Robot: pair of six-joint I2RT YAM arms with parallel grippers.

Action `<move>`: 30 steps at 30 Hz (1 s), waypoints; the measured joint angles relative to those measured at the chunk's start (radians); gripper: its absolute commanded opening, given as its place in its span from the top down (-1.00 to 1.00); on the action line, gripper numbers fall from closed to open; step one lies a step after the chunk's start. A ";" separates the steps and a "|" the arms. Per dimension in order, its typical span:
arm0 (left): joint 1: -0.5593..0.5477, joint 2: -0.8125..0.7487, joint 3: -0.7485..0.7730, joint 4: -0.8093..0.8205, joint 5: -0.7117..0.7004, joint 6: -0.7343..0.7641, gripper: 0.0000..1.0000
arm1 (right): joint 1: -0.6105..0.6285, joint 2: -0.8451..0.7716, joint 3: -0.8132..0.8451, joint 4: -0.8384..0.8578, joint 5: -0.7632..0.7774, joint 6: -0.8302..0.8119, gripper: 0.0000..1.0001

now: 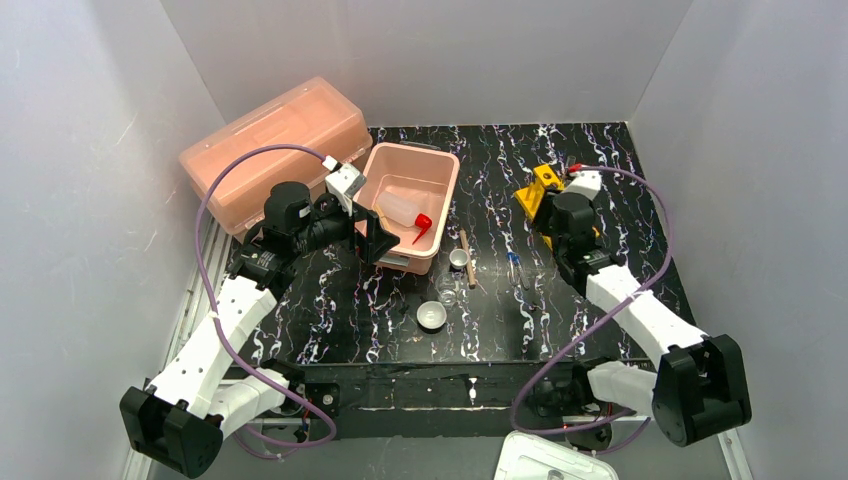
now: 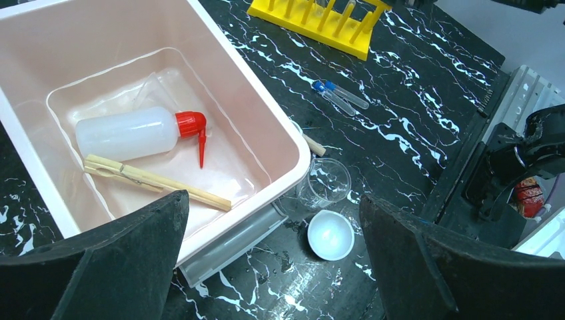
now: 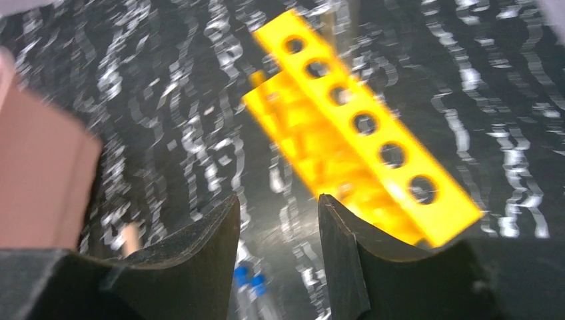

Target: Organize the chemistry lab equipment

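Note:
The white squeeze bottle [image 2: 126, 133] with its red spout [image 2: 200, 137] lies in the pink tub [image 2: 280, 133] beside wooden sticks [image 2: 153, 180]. On the table by the tub's corner are a clear beaker [image 2: 326, 183] and the white dish [image 2: 330, 235]. My left gripper [image 2: 273, 267] hangs open over that corner, holding nothing. Two blue-capped thin tubes [image 3: 250, 280] lie on the table just below my right gripper [image 3: 278, 220]. It is open and empty, next to the yellow holed rack [image 3: 360, 127]. From above, the left gripper [image 1: 375, 240] is at the tub's near left corner and the right gripper [image 1: 560, 225] is at the rack [image 1: 538, 195].
A large pink lidded box [image 1: 275, 145] stands at the back left, to the left of the tub. A loose wooden stick [image 1: 466, 258], two small beakers [image 1: 458, 258] and the dish [image 1: 432, 316] are scattered mid-table. White walls enclose the table on three sides.

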 measured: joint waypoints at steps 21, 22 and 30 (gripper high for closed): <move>0.003 -0.072 0.000 -0.075 0.008 0.113 -0.99 | 0.236 0.256 0.026 -0.311 -0.171 0.159 0.20; 0.003 -0.072 0.000 -0.079 0.008 0.115 -0.99 | 0.236 0.263 0.026 -0.313 -0.172 0.160 0.20; 0.003 -0.072 0.008 -0.090 0.019 0.132 -0.99 | 0.236 0.267 0.026 -0.316 -0.171 0.171 0.21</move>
